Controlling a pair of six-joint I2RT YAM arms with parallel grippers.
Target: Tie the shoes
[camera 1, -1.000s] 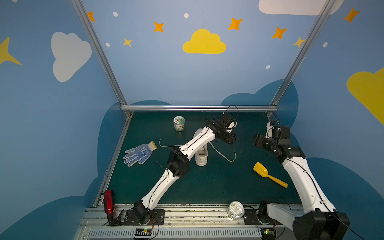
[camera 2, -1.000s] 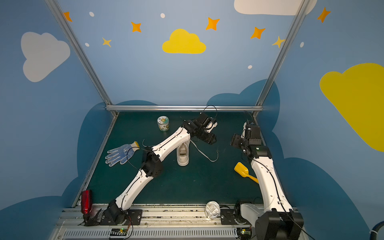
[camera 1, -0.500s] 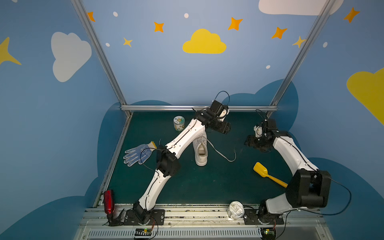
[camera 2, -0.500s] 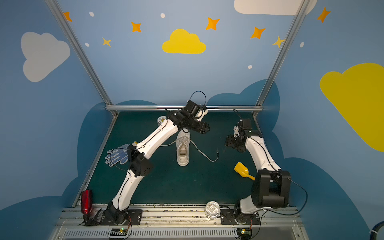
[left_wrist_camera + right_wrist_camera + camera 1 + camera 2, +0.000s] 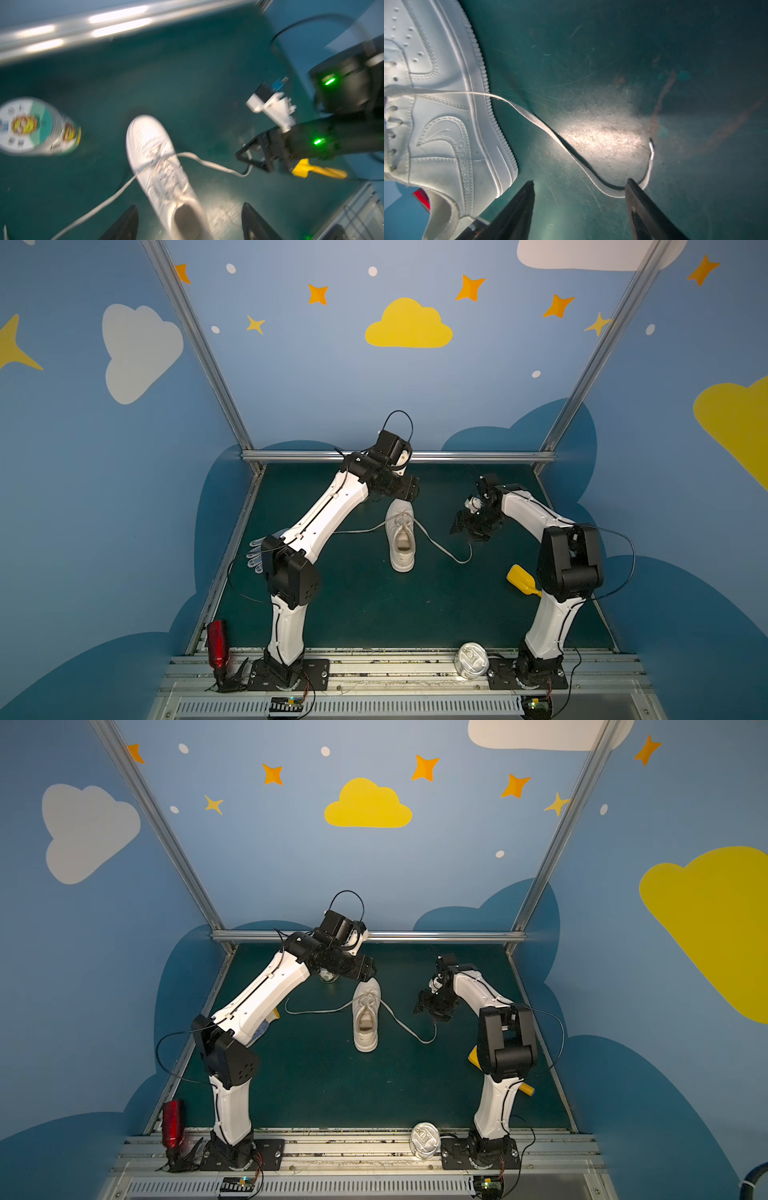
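"Left wrist view, what have you got?"

"My left hand (image 5: pixel 189 205) spread, holding nothing, hanging over the shoe (image 5: pixel 158 162), which stands mid-tabletop (image 5: pixel 374 605), toe toward the back rail (image 5: pixel 457 456)."

"Laces?"

"Untied. The left lace (image 5: pixel 357 529) trails flat toward the glove (image 5: pixel 254 558); the right lace (image 5: pixel 571 149) curls just by my right hand (image 5: pixel 580 180), also spread and empty, low to catch it, I judge."

"Room?"

"Open green near the front; the yellow scoop (image 5: pixel 519 578) sits well off right."

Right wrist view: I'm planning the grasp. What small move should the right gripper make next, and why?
Probably lower the open right gripper onto the bend of the flat white lace and close. The lace trails loose from the white leather low-top sneaker across the green mat, its bend beside one fingertip.
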